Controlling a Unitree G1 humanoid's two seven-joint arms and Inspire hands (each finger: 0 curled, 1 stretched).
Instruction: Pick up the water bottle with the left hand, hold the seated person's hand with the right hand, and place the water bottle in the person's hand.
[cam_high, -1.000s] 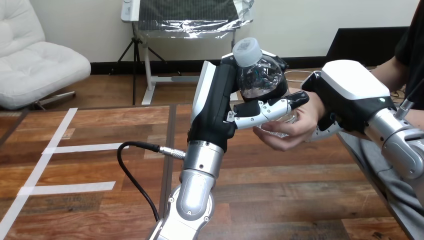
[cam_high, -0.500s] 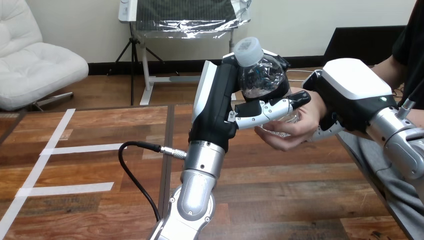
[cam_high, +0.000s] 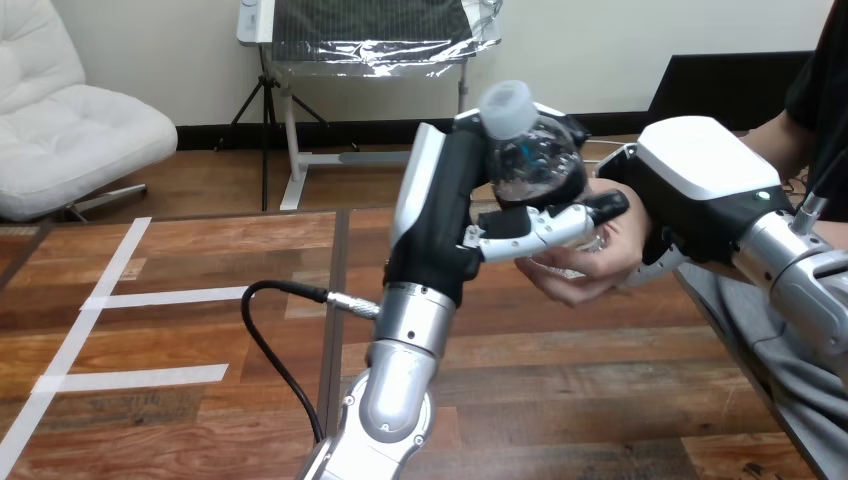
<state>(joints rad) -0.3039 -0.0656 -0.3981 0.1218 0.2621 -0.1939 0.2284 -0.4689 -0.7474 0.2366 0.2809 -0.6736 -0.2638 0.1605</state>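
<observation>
Now left hand grips bottle at 1 o'clock, base over person's hand, cupped to receive it. Right hand, 3 o'clock, curls round wrist, likely steadying.

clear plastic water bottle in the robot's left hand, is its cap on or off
On. A pale cap sits on the neck of the clear plastic water bottle, which the left hand grips.

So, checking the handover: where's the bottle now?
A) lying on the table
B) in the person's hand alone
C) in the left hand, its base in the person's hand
C: the left hand grips the bottle, whose base sits in the person's hand.
</observation>
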